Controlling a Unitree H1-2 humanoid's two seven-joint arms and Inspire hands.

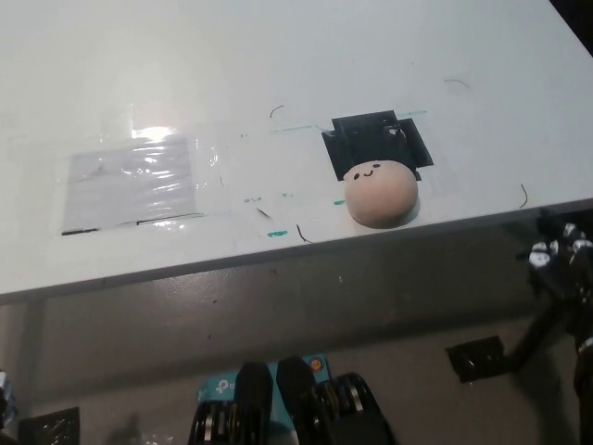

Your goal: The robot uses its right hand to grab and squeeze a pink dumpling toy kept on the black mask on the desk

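A pink dumpling toy [381, 193] with a small drawn face lies on the white desk [278, 74], close to its front edge. It rests on the near edge of a black mask [375, 141] taped to the desk and covers the mask's front part. My black right hand [560, 261] hangs at the far right, below the desk's front edge and apart from the toy, holding nothing. At the bottom left corner only a pale sliver of my left hand [5, 397] shows.
A shiny clear plastic patch [134, 185] is taped on the desk's left part. Small teal and black pen marks [276, 222] lie between it and the toy. Black tape squares [477, 358] mark the grey floor below the desk edge.
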